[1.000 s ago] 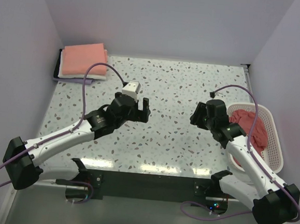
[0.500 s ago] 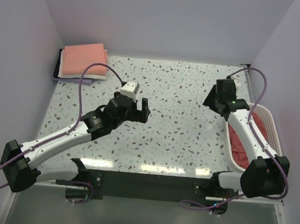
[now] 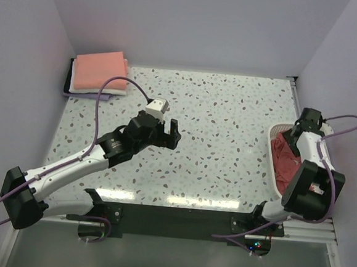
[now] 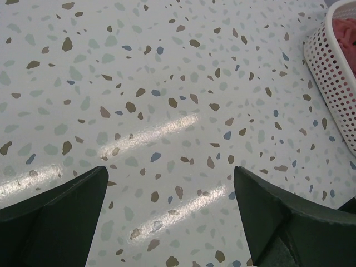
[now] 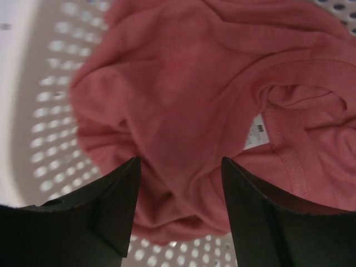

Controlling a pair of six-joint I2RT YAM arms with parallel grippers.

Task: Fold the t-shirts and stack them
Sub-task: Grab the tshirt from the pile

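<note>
While the right gripper (image 5: 179, 167) hangs directly over the red tee (image 5: 183, 94) crumpled in the basket (image 5: 50, 111), jaws apart and empty, the left gripper (image 4: 169, 178), also spread, hovers over the surface (image 4: 167, 83), well apart; folded tees (image 3: 100, 71) lie stacked far-left.

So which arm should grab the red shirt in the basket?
Right. The right gripper hangs open directly over the dusty-red t-shirt in the basket. The left gripper is over the speckled table, off to the basket's side.
</note>
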